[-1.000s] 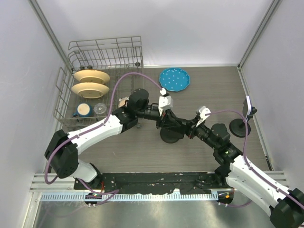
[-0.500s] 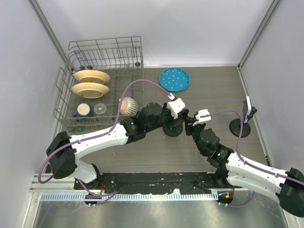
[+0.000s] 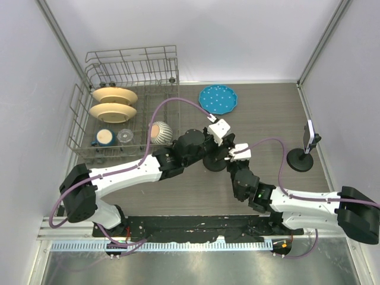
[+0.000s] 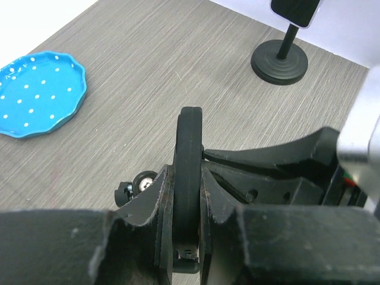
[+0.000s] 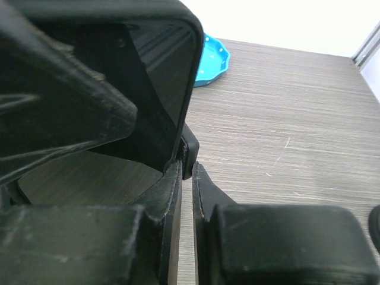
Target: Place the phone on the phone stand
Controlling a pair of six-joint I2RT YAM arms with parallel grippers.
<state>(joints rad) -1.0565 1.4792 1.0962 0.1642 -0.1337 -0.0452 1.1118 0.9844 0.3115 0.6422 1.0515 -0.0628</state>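
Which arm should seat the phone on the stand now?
Right: the right gripper is at a black part of the centre stand, while the left gripper is occupied, clamping the flat black head of that stand.

A dish rack (image 3: 132,59) fills the upper left of the top view. Two plates (image 3: 114,95) stand on edge in its left part, with a cup (image 3: 105,137) below them in the frame. A bowl (image 3: 160,131) sits in the right part of the rack. A lone plate (image 3: 217,98) lies above centre, near the back wall. At the right edge the phone stand (image 3: 300,160) stands well apart from these, with the phone (image 3: 309,135) on top. At centre, a round base (image 4: 190,136) sits on the table below the left gripper (image 4: 189,196), and the right gripper (image 5: 185,178) is just right of it.
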